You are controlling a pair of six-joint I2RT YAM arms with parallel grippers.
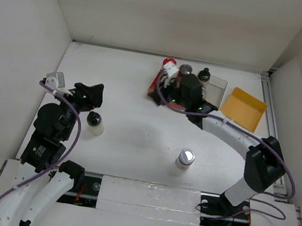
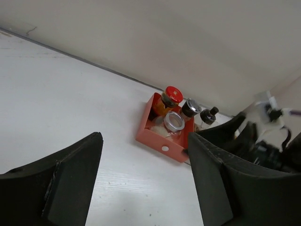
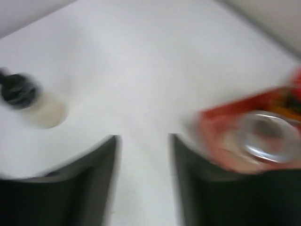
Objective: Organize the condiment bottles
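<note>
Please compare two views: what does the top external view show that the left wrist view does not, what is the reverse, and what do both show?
Only the top external view: the yellow tray, a lone silver-lidded jar standing on the table, and a pale black-capped bottle beside the left arm. Only the left wrist view: the outer front wall of the red tray, with its small pale spot. Both: the red tray, the red-capped bottle and the right arm.
</note>
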